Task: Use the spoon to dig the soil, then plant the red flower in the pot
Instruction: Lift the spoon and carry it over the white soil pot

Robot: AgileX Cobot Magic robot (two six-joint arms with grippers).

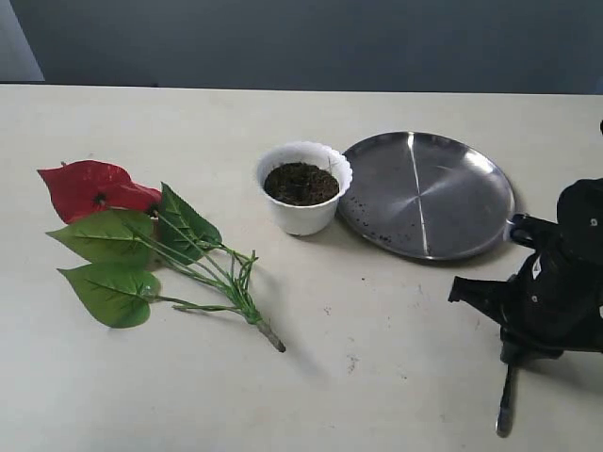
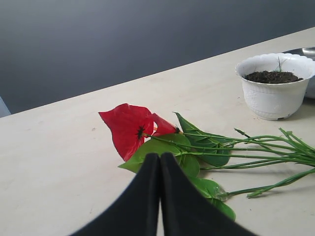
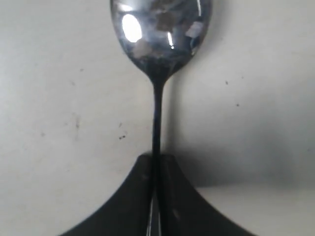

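Exterior view: the right gripper (image 1: 513,363) is cut off by the picture's right edge, and its body hides most of the spoon (image 1: 506,407), leaving only a thin dark end visible. Right wrist view: the top edge crops the spoon's bowl. Left wrist view: the right edge crops the red flower (image 2: 133,129) stems and the steel plate (image 2: 307,51).

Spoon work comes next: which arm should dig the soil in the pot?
Right. Its hand is shut on the slim silver metal spoon. The left hand is shut and empty, off to the near side of the red heart-shaped artificial flower.
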